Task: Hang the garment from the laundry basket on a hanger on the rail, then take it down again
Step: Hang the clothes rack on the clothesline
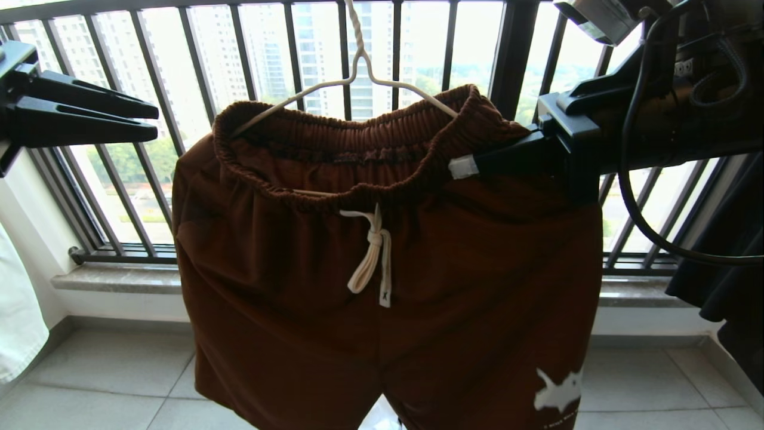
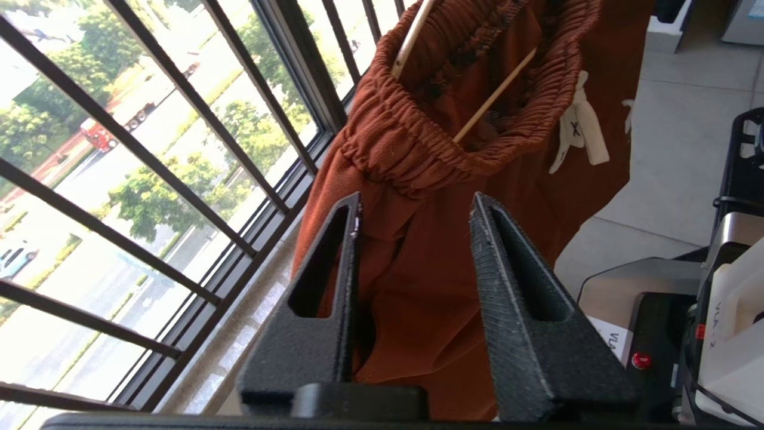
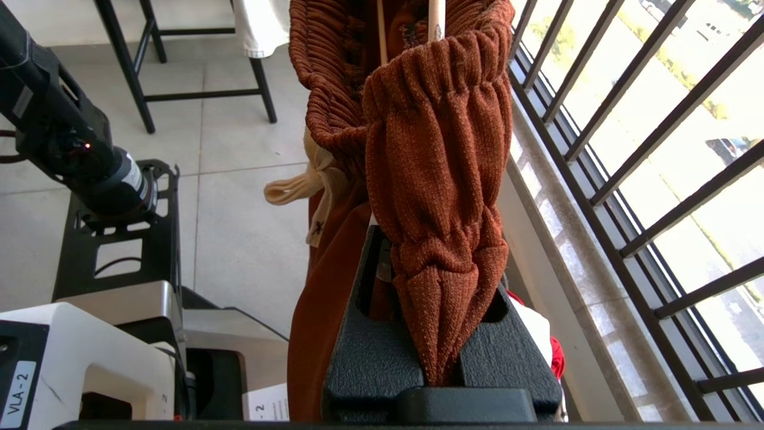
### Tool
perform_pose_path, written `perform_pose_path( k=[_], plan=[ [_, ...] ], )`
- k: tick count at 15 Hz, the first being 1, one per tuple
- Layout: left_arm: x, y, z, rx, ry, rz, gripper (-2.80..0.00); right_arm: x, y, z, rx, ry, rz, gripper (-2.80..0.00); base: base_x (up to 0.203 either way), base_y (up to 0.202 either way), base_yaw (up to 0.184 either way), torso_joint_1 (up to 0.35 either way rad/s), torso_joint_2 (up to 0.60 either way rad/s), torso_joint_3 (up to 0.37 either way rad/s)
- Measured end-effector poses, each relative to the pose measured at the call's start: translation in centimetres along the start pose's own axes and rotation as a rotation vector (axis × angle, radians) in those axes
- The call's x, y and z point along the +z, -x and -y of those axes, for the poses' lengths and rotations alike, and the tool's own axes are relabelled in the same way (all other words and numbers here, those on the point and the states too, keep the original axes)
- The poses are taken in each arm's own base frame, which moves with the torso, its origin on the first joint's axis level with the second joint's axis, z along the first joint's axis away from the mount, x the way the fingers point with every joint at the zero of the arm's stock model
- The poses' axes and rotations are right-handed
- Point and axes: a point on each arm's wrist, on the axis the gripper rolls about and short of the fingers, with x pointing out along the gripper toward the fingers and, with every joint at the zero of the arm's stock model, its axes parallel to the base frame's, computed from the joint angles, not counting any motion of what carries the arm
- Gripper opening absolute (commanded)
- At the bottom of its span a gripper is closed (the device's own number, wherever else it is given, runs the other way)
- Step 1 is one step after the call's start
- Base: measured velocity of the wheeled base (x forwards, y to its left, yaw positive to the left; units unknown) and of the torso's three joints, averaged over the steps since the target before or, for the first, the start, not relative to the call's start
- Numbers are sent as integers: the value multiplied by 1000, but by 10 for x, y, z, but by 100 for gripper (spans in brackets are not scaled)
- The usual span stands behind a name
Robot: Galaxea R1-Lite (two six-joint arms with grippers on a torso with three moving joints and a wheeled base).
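Note:
The garment, rust-brown shorts with a white drawstring, hangs by its waistband on the cream hanger in front of the balustrade. My right gripper is shut on the right end of the waistband; in the right wrist view the bunched elastic of the garment fills the right gripper. My left gripper is open, off to the left and apart from the cloth. In the left wrist view nothing sits in the left gripper, and the garment and hanger lie just beyond. The rail and laundry basket are out of view.
The black balustrade and stone ledge run behind the shorts. A white cloth hangs at far left, a dark cloth at far right. My own base and black stool legs stand on the tiled floor.

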Motion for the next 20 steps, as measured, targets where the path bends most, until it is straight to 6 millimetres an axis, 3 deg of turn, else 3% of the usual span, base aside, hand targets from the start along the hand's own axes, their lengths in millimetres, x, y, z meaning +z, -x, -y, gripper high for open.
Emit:
perform_pose_path(
  k=[9, 20],
  plan=[
    [3, -31, -33, 45, -132, -40, 0, 2, 3, -2, 6, 22, 9, -280, 0, 0, 0, 0, 0, 0],
    [-20, -100, -37, -163, -58, -47, 0, 0, 1, -1, 10, 45, 4, -280, 0, 0, 0, 0, 0, 0]
  ],
)
